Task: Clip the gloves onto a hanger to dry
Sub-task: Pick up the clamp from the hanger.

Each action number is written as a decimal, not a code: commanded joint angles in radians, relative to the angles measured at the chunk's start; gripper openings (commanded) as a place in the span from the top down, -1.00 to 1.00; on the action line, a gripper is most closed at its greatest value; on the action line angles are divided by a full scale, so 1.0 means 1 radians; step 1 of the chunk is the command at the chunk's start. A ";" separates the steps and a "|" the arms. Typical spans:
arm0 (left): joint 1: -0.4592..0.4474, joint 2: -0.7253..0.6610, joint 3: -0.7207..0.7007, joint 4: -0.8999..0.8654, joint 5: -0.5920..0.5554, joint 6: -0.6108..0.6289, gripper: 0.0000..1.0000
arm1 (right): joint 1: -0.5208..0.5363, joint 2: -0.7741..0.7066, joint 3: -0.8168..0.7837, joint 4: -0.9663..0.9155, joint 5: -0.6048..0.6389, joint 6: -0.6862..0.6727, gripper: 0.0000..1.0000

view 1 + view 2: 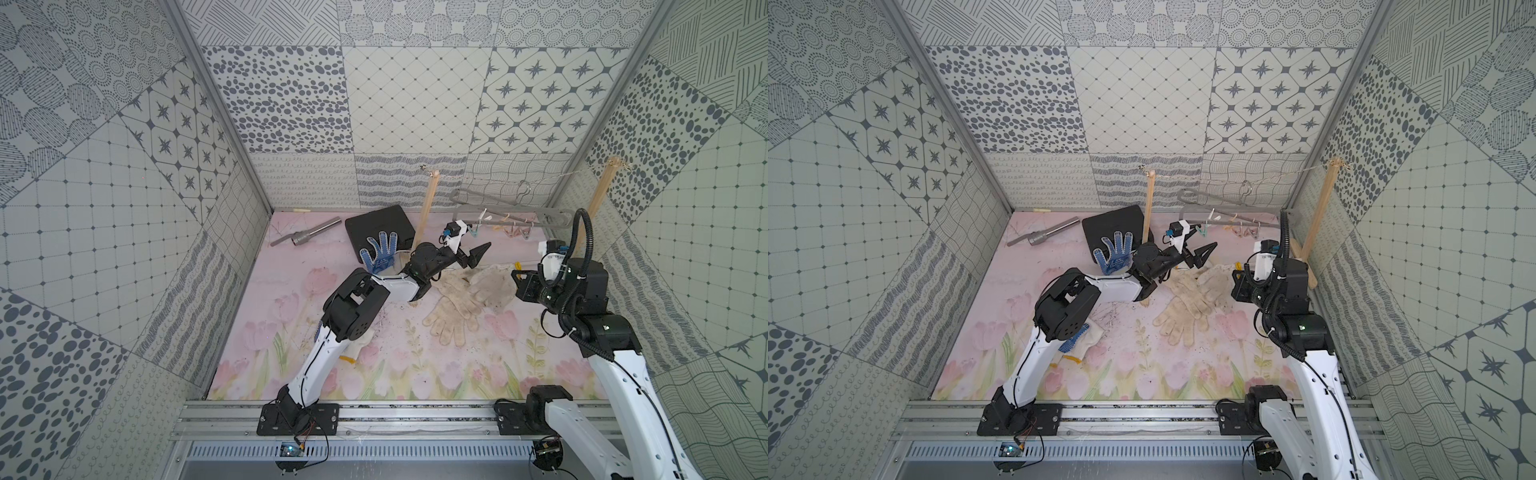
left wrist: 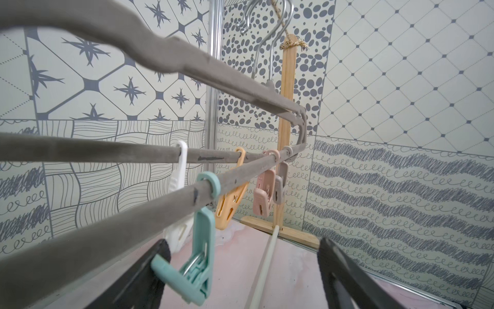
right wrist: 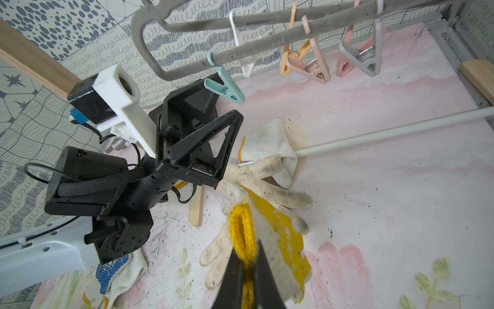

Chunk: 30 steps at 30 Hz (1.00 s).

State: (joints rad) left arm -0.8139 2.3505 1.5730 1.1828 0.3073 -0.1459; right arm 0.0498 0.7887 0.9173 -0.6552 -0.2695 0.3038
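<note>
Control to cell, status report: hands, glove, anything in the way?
Left hand open at teal peg on hanger. Right hand shut on yellow-dotted glove, cuff end, not yet clipped. Cream gloves, white rod lie beneath.

Before the hanger [image 1: 557, 219] lie heaped gloves [image 1: 461, 303]; left of the hanger, a pad [image 1: 382, 220] bearing 1 glove [image 1: 380, 251]; farther left, a pipe [image 1: 307, 235].

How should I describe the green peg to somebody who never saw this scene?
The grey hanger hangs between two wooden posts at the back. Pegs dangle from its bars. The mint-green peg is the only one of that colour; its neighbours are white, orange, pink and grey.
</note>
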 commanded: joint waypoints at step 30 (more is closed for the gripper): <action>-0.004 -0.046 -0.037 0.060 0.092 -0.009 0.62 | -0.032 -0.025 -0.011 0.025 -0.057 -0.021 1.00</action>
State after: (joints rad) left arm -0.8150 2.3478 1.5604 1.1522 0.3542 -0.1493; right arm 0.0235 0.7773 0.9161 -0.6552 -0.3103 0.3027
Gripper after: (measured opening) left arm 0.201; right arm 0.084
